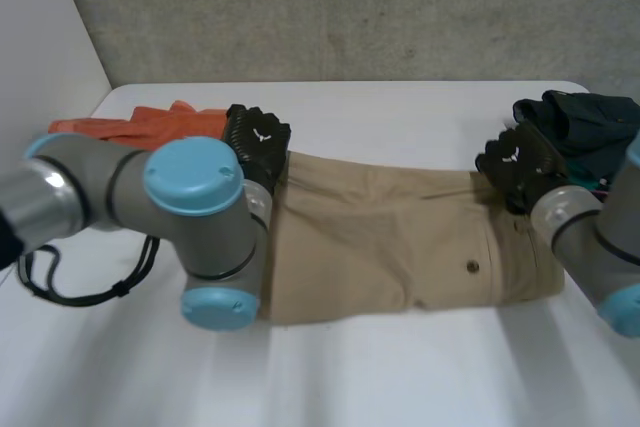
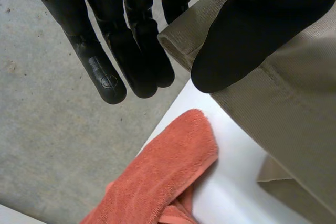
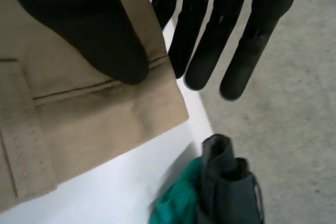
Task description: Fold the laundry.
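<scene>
Closest, the left arm (image 1: 195, 237) is stretched over khaki trousers (image 1: 380, 237) held up above the table (image 1: 400, 377). Their far corners are pinched by the left hand (image 1: 255, 142) and right hand (image 1: 520, 167). Folding is judged barely begun, with the orange towel (image 1: 150, 127) and dark garments (image 1: 585, 122) untouched.

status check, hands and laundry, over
Left hand pinching one far corner of khaki trousers. Right hand pinching the other far corner. Orange towel and dark garment lie off each end, not touching them.
</scene>
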Robot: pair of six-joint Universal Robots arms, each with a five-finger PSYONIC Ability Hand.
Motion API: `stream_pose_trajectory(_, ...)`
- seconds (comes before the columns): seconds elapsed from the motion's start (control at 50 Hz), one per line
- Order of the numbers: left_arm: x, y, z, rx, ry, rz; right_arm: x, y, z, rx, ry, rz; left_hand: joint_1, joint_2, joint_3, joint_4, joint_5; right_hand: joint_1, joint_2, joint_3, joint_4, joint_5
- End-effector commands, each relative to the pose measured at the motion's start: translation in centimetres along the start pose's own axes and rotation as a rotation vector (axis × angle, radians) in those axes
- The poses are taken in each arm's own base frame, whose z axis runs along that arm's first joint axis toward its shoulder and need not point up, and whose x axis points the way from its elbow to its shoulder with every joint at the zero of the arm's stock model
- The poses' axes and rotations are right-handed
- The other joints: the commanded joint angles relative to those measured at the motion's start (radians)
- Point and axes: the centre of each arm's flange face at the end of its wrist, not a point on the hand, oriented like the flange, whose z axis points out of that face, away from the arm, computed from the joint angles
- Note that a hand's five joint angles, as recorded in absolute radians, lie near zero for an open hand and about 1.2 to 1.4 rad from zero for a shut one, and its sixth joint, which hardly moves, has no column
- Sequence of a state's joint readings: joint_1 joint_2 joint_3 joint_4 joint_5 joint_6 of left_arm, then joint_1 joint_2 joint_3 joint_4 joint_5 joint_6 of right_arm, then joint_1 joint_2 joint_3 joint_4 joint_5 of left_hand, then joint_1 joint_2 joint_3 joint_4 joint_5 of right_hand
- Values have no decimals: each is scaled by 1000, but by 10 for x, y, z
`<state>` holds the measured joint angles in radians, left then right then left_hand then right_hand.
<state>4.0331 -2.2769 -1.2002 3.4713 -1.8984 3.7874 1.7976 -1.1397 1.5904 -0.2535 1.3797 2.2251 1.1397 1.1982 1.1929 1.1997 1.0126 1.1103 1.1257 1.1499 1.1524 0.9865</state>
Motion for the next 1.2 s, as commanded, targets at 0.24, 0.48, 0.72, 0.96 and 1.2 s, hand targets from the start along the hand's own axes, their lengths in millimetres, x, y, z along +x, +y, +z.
stream_pose_trajectory(0.24, 11, 1, -13, -4, -11, 19, 2, 14, 6, -62, 104, 250, -965, -1024, -1018, -1025, -1013, -936, -951, -975, -978, -986)
stream_pose_trajectory(0.48, 6, 9, -56, -50, 51, -41, -18, 42, -47, -260, -178, 387, -965, -1024, -1018, -1025, -1013, -843, -859, -883, -885, -894)
stream_pose_trajectory(0.72, 3, 7, -61, -54, 53, -50, 7, 69, -28, -312, 39, 264, -965, -1024, -1018, -1025, -1013, 286, 271, 246, 244, 235)
stream_pose_trajectory(0.96, -21, -9, -81, -21, 27, -68, -26, -38, -37, 72, 1, -94, -965, -1024, -1018, -1025, -1013, 286, 271, 246, 244, 235)
stream_pose_trajectory(1.2, -41, -5, -85, -39, -19, -137, -160, -97, -91, 595, -496, -189, -965, -1024, -1018, -1025, -1013, -34, -49, -73, -76, -84)
